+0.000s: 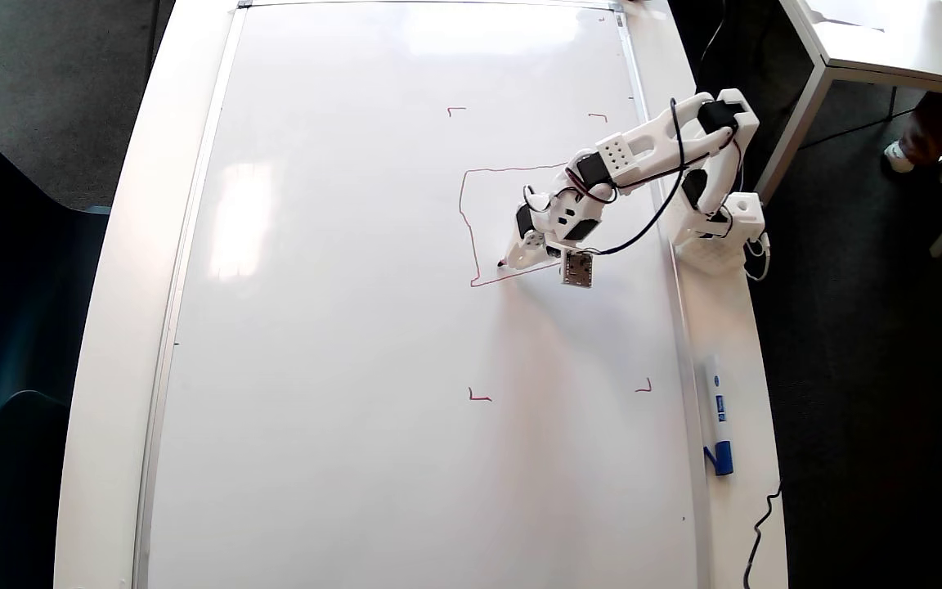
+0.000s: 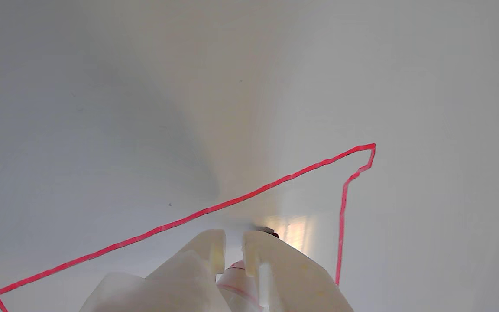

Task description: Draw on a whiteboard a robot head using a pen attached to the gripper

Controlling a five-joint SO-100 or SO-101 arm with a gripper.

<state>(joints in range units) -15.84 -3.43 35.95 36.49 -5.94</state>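
Hand (image 1: 512, 260) low over the board (image 1: 340, 327), fingers narrowed around the pen (image 1: 505, 263); wrist view shows the two pale fingers (image 2: 215, 251) close together with the pen's red-and-white barrel (image 2: 236, 277) wedged between them, so it is clamped on the pen. Pen tip dark, at or just above the surface inside the lower left corner of the outline in the overhead view; contact itself cannot be confirmed. Head (image 1: 471, 221) only partly drawn: top edge, wobbly left side and a bottom stroke running toward the arm are visible; the right side is hidden under the arm, and no inner rectangles show. Four small red corner marks (image 1: 479, 397) sit well outside the outline. Spare blue-capped marker (image 1: 718, 413) lies on the counter (image 1: 103, 327) rim, right of the board, well apart. Handling, as judged: pen is light, stiff and slim, with a smooth barrel likely to twist or slide in hard plastic fingers; best held mid-barrel, close to the tip end, so side drag does not lever it loose. Board is glossy and slick, giving little friction; small pressure changes will likely break or wobble the line.
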